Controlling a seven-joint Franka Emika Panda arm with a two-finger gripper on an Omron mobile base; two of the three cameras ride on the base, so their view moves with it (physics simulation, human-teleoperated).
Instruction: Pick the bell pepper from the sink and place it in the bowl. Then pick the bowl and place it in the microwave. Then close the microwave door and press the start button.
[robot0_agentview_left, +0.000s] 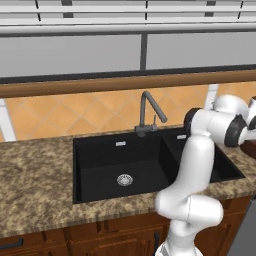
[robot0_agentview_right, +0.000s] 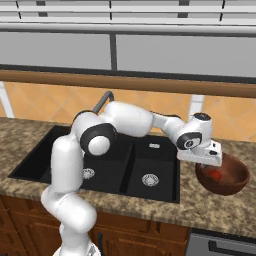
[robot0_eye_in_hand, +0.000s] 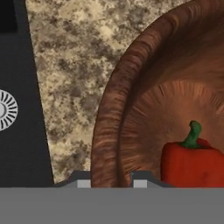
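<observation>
The dark reddish-brown bowl (robot0_agentview_right: 231, 181) stands on the counter right of the black sink (robot0_agentview_right: 30, 161). In it lies the red bell pepper (robot0_agentview_right: 215, 174), stem up in the hand view (robot0_eye_in_hand: 189, 161). My gripper (robot0_agentview_right: 206, 162) reaches down over the bowl's left edge. In the hand view its fingertips (robot0_eye_in_hand: 110, 181) straddle the bowl's rim (robot0_eye_in_hand: 114, 109), one outside and one inside, both pressed against the wall. The sink (robot0_agentview_left: 100, 156) holds nothing in either basin. The microwave and its door are out of view.
A dark grey faucet (robot0_agentview_left: 148, 113) rises behind the sink, just behind my arm. Speckled granite counter (robot0_agentview_right: 210, 212) runs around the sink, with a tiled wall and a wooden ledge (robot0_agentview_left: 100, 86) behind it. A steel drain (robot0_eye_in_hand: 4, 110) lies left of the bowl.
</observation>
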